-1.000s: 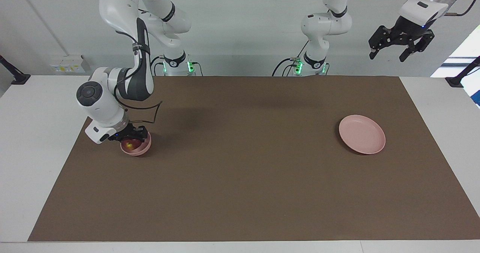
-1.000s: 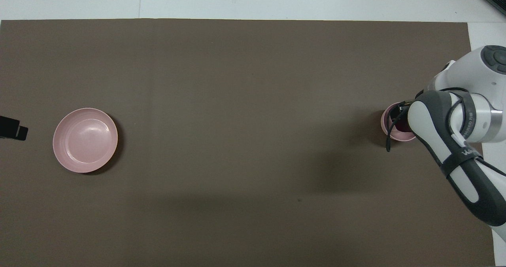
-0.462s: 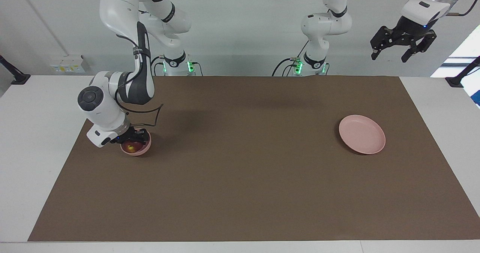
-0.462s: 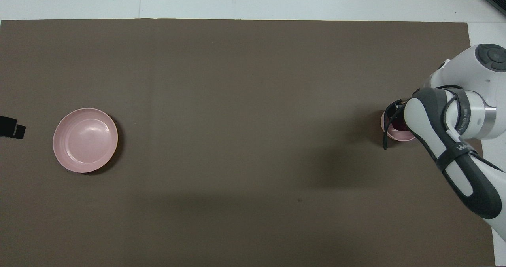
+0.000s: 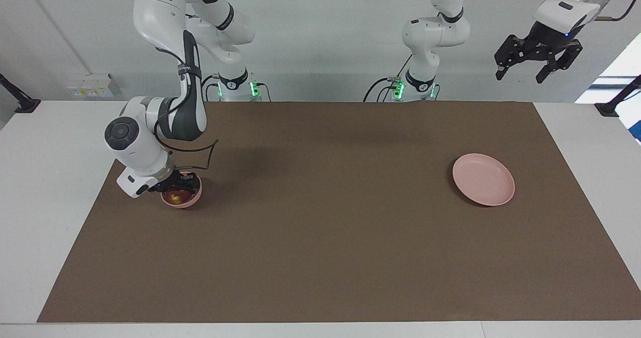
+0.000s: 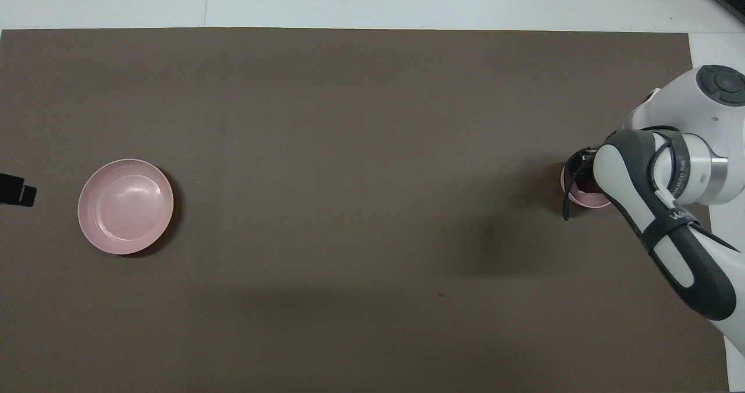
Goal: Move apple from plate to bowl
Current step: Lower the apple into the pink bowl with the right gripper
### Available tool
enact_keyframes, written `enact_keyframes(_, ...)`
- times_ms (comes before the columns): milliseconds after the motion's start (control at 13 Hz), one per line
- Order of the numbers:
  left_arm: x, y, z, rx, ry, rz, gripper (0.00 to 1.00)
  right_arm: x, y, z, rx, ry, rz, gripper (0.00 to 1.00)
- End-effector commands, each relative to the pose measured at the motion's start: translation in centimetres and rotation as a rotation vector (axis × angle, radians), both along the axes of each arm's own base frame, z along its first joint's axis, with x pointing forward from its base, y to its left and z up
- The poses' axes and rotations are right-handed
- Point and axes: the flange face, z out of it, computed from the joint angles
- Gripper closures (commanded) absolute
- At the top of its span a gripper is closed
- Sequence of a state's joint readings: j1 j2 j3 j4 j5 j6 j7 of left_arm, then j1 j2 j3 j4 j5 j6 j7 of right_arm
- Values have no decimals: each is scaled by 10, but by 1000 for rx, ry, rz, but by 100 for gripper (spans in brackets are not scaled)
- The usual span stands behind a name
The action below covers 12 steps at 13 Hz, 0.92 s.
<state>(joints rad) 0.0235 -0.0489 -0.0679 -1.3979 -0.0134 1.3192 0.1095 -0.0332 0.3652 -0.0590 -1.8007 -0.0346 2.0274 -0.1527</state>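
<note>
Facing view first: the right gripper (image 5: pixel 176 187) is down inside the bowl (image 5: pixel 193 201), which sits on the brown mat (image 5: pixel 320 258) at the right arm's end of the table. Its fingers are clamped tight on the apple (image 5: pixel 175 196), and you can see the dark red fruit with its yellowish spot right under the gripper, low inside the bowl. Can't tell from here if the apple is actually resting on the bottom or held just off it. The plate (image 5: pixel 484 179) is bare and well apart from that gripper, way down at the left arm's end of the mat. The left gripper (image 5: pixel 538 62) hangs high up in the air past the mat's corner at that same end, fingers spread wide, holding nothing, just waiting. Overhead view: the right arm's wrist covers most of the bowl (image 6: pixel 577 198), so only a pink sliver of rim pokes out beside it, with a bit of dark red apple (image 6: pixel 588 184) showing under the gripper's black parts. The plate (image 6: pixel 126 206) sits alone, well away from it. Only a black tip of the left gripper (image 6: pixel 17 188) shows at the edge, just beside the plate.
</note>
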Motion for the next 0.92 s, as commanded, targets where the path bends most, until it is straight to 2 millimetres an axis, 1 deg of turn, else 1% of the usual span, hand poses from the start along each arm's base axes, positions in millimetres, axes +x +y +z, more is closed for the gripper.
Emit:
enact_keyframes(0, -6, 5, -1, 10, -7, -4, 0, 3, 2, -4, 14, -16, -25, 100)
enact_keyframes(385, -6, 5, -1, 10, -7, -4, 0, 1, 1, -9, 15, -10, -28, 100)
enact_keyframes(462, -6, 5, -1, 10, -7, -4, 0, 2, 2, -9, 15, -10, -28, 93)
enact_keyframes(538, -6, 5, -1, 10, -7, -4, 0, 1, 1, -9, 15, -10, -34, 71)
enact_keyframes(615, -6, 5, -1, 10, -7, -5, 0, 1, 1, -9, 15, -10, -34, 58)
enact_keyframes(692, -6, 5, -1, 10, -7, -5, 0, 1, 1, -9, 15, -10, -34, 48)
enact_keyframes(846, -6, 5, -1, 10, -7, -4, 0, 1, 1, -9, 15, -9, -34, 40)
